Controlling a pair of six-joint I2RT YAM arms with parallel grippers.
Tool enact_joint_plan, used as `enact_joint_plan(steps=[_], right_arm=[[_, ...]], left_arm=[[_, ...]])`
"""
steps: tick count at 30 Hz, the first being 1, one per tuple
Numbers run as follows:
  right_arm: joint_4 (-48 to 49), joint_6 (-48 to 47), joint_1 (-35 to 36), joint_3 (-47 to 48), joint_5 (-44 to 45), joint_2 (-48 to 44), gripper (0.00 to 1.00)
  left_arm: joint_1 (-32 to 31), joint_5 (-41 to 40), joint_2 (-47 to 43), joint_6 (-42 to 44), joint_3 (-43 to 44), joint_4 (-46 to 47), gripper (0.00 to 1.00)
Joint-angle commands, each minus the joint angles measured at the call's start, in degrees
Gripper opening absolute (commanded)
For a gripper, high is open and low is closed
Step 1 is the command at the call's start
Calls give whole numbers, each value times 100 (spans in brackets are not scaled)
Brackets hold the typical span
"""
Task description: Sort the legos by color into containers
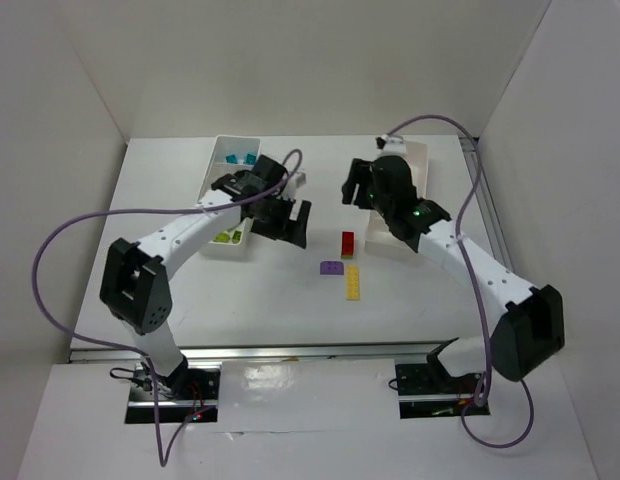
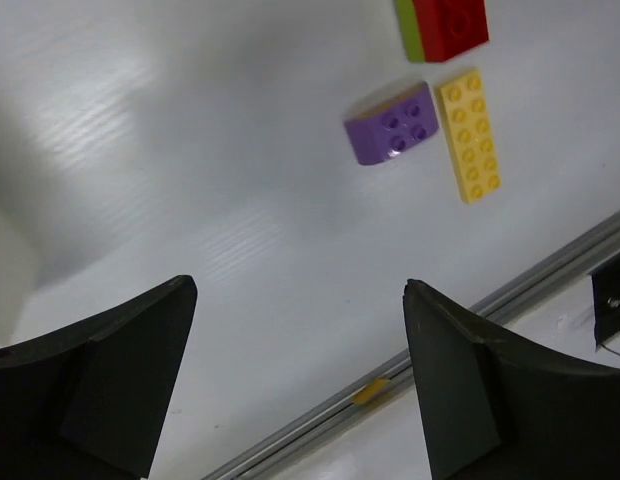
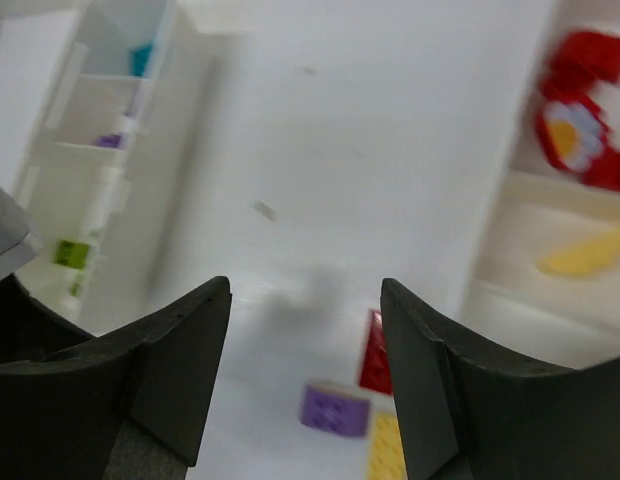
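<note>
Red brick (image 1: 347,243), purple brick (image 1: 332,268), yellow brick (image 1: 353,283), clustered on table (image 1: 240,300)

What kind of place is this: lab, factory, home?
Likely a lab test cell: white walls box in a white table, left arm and right arm bolted at its near edge.

1. Top external: fixed, high behind the arm bases, looks down on the whole table (image 1: 290,300).
2. Left wrist: close, faces down near purple brick (image 2: 392,137).
3. Right wrist: farther back, tilted, takes in left tray (image 3: 185,130) and right tray (image 3: 490,270).
4. All three share purple brick and yellow brick (image 1: 353,283).
</note>
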Motion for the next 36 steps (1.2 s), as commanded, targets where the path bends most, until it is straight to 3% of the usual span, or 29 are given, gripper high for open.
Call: enact_joint_plan(steps=[1, 5, 13, 19, 30, 36], right_arm=[[-1414, 432, -320, -614, 557, -574, 69], [-2390, 783, -461, -1333, 540, -1364, 69], [-3121, 1627, -461, -2108, 337, -2192, 70], [-3630, 2058, -628, -2214, 654, -2675, 70], [-4088, 2630, -742, -2205, 1136, -3274, 69], [-3905, 2552, -742, -2153, 1015, -3099, 68]], left_arm=[[-369, 471, 460, 739, 209, 92, 95], [-1010, 586, 934, 1266, 78, 557, 100], [-1696, -547, 1410, 1926, -54, 1612, 100], [-1750, -547, 1814, 2365, -177, 2209, 100], [-1750, -617, 2377, 2366, 60, 2342, 91], [-1311, -495, 2123, 2033, -264, 2535, 79]])
